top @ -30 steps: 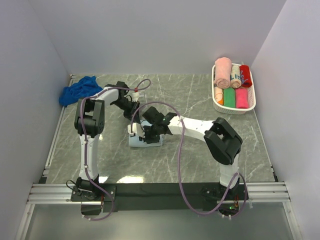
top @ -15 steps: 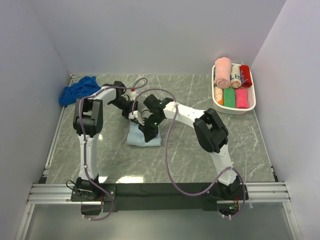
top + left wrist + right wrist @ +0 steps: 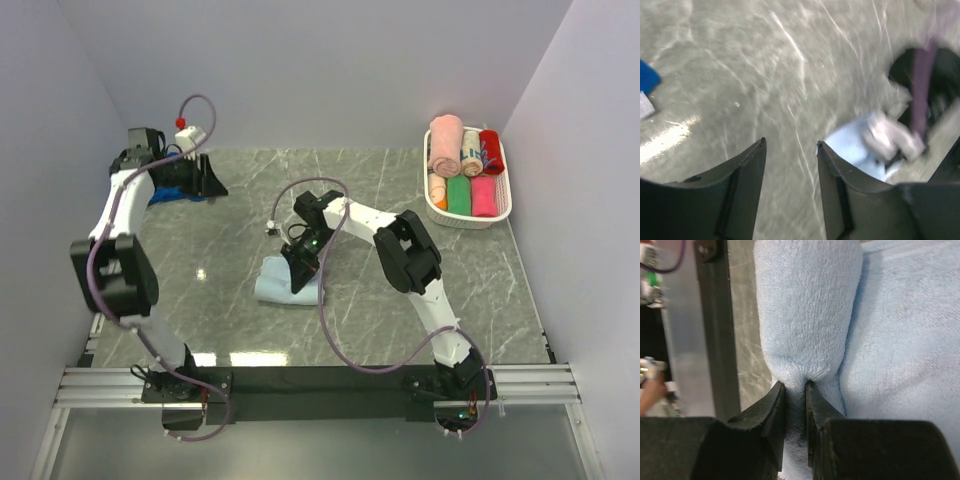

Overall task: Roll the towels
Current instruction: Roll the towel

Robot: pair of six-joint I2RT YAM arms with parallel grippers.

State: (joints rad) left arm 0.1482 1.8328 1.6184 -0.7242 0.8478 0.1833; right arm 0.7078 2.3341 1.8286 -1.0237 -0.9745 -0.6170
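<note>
The pale sky blue towel (image 3: 282, 287) lies partly rolled near the table's middle. My right gripper (image 3: 304, 262) is shut on the middle of its rolled part (image 3: 810, 305), pinching the terry between both fingers (image 3: 795, 386). My left gripper (image 3: 207, 182) is up at the back left, open, with only bare table between its fingers (image 3: 791, 145). The pale towel (image 3: 855, 147) shows blurred ahead of it to the right. The royal blue towel (image 3: 168, 192) lies crumpled in the back left corner, mostly hidden behind the left arm. A corner of it (image 3: 647, 77) shows in the left wrist view.
A white basket (image 3: 503, 205) at the back right holds several rolled towels in pink, green and red. Grey walls close in the table on the left, back and right. A purple cable loops over each arm.
My left arm has swung from the pale towel to the back left corner, and its jaws have opened. The right gripper has kept its grip and barely moved.
</note>
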